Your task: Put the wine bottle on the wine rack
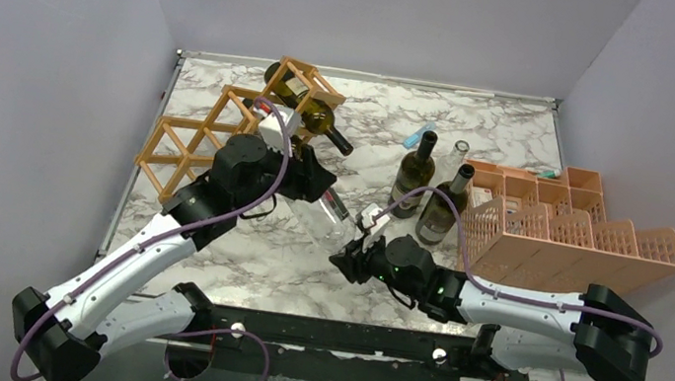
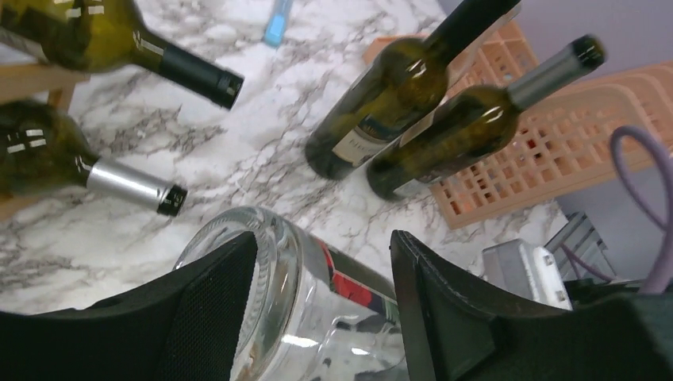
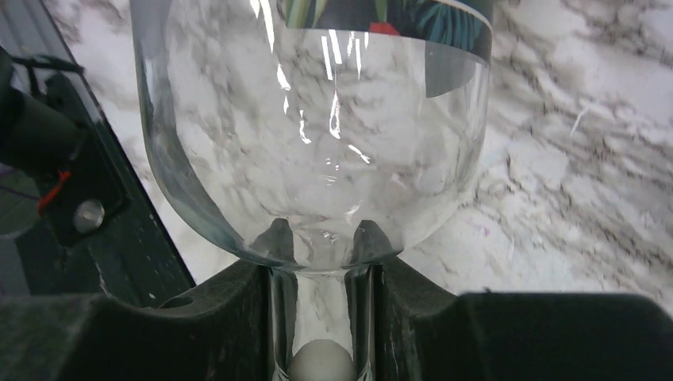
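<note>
The wine bottle [image 1: 335,215] is clear glass with a dark floral label and hangs tilted over the marble, base toward the wine rack [image 1: 207,132]. My right gripper [image 1: 352,252] is shut on its neck. In the right wrist view the fingers [image 3: 262,317] clamp the neck under the bottle's shoulder [image 3: 317,119]. My left gripper [image 2: 324,238] stands part open at the bottle's base [image 2: 317,309], which looks wider than the gap. Whether the pads touch the glass does not show. The light wooden rack lies at the far left with two dark bottles [image 1: 310,107] in it.
Two dark green bottles [image 1: 414,171] [image 1: 440,210] stand upright mid-table, just to the right of the held bottle. A small clear bottle [image 1: 459,153] and a blue object [image 1: 418,135] sit behind them. A salmon-pink gridded crate [image 1: 567,233] fills the right side.
</note>
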`<action>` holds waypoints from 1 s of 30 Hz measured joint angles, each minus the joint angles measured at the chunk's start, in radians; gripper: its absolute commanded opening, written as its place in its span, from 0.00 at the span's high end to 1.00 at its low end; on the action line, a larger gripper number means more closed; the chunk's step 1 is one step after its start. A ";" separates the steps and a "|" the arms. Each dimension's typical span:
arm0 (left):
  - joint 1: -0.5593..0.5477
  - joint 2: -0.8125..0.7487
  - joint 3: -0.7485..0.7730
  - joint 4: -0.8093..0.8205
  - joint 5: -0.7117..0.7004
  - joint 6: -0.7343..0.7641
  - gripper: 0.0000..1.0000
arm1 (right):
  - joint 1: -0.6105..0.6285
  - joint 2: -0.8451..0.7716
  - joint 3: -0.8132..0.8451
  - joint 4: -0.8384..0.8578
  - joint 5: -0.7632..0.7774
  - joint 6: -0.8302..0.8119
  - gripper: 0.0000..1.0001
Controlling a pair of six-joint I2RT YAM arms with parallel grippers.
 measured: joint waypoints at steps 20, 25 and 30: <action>-0.010 -0.034 0.500 -0.012 -0.375 0.173 0.24 | 0.002 0.337 0.327 0.486 0.009 0.026 0.99; -0.010 -0.134 0.546 -0.011 -0.431 0.215 0.24 | 0.002 0.493 0.517 0.487 0.007 0.060 0.99; -0.010 -0.192 0.560 -0.013 -0.454 0.233 0.23 | 0.002 0.623 0.693 0.468 -0.010 0.074 0.99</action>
